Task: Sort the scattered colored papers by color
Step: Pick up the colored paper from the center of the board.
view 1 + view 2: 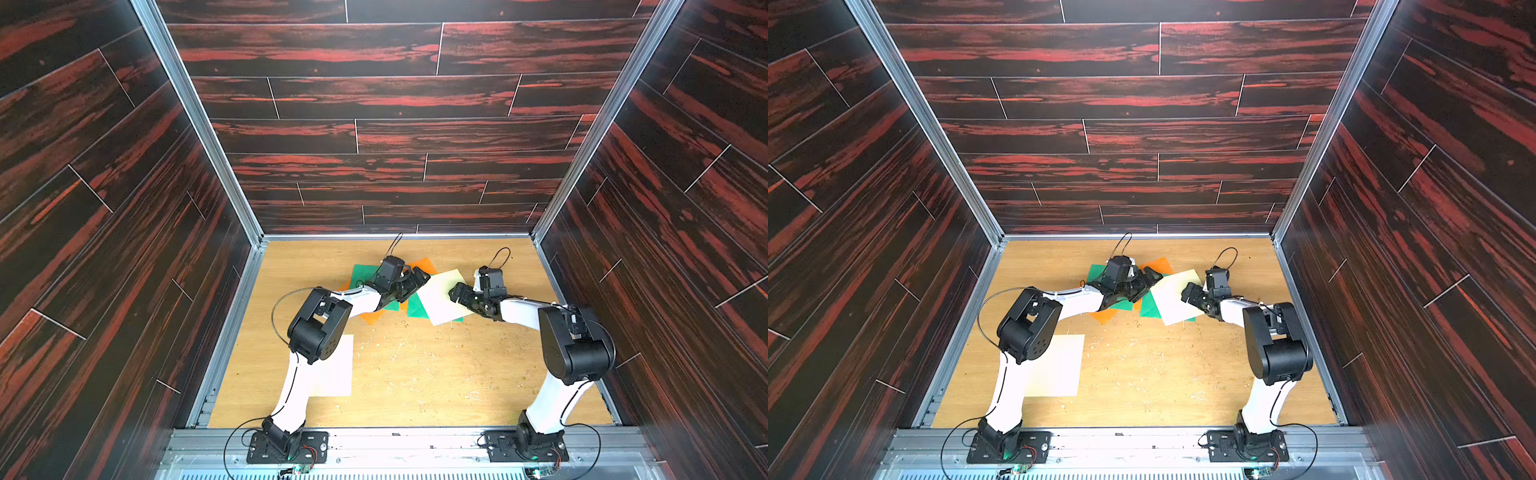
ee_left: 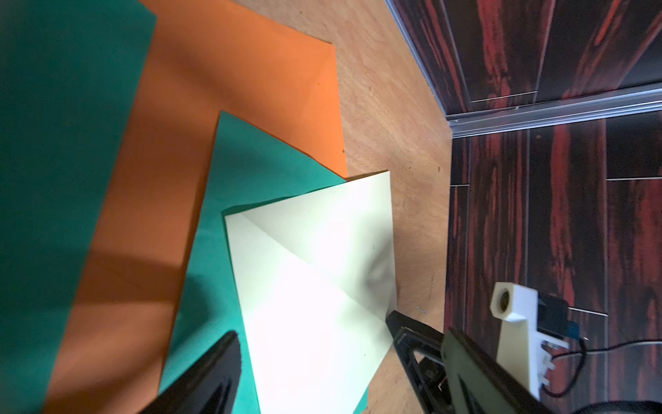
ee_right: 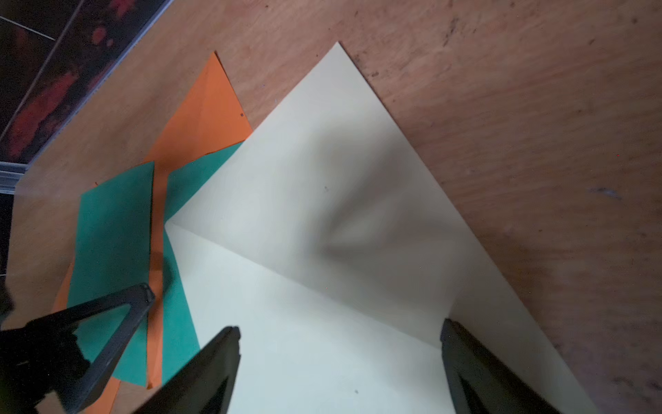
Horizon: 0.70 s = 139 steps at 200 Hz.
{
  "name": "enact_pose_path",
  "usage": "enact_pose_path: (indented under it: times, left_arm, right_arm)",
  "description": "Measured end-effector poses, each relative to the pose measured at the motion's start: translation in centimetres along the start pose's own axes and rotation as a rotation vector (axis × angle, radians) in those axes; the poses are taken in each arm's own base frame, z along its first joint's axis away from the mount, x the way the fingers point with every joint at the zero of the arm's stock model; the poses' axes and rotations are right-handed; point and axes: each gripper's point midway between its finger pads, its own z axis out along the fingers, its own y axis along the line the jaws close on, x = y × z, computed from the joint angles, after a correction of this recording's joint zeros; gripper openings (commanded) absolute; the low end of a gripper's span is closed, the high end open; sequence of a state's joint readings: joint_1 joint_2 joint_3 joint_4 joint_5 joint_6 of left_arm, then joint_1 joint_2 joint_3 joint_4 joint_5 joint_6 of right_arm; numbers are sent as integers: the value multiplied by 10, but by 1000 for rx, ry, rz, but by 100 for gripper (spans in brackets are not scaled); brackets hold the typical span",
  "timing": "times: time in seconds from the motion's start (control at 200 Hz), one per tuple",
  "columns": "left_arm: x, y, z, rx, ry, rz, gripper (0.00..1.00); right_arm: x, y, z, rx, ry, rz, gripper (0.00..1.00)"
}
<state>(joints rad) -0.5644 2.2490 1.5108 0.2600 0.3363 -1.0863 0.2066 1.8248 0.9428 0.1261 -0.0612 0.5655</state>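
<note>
judging the creased cream sheet [image 1: 436, 301] light, floppy and slick, we would pinch its edge under the right gripper [image 1: 456, 296]. it tops green sheets [image 1: 417, 308] and orange sheets [image 1: 424, 264] at the far middle. that gripper and the left gripper [image 1: 415, 282] gape, empty. bare tabletop [image 1: 415, 374] nearside gives room, beside the second cream sheet [image 1: 337, 365].

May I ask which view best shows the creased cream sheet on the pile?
The right wrist view: the creased cream sheet looks biggest there, fold clear. The left wrist view crops it; both top views show it small.
</note>
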Motion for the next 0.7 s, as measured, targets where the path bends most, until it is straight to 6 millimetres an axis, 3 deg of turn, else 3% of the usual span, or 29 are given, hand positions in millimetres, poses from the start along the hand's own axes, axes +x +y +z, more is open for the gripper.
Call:
enact_pose_path:
  times: [0.215,0.696]
  left_arm:
    - [9,12,11,-77,12,18,92]
    - [11,4,24,-86,12,42,93]
  right_arm:
    - [0,2,0,-11,4,-1,92]
    - [2,5,1,-32,13,-3,91]
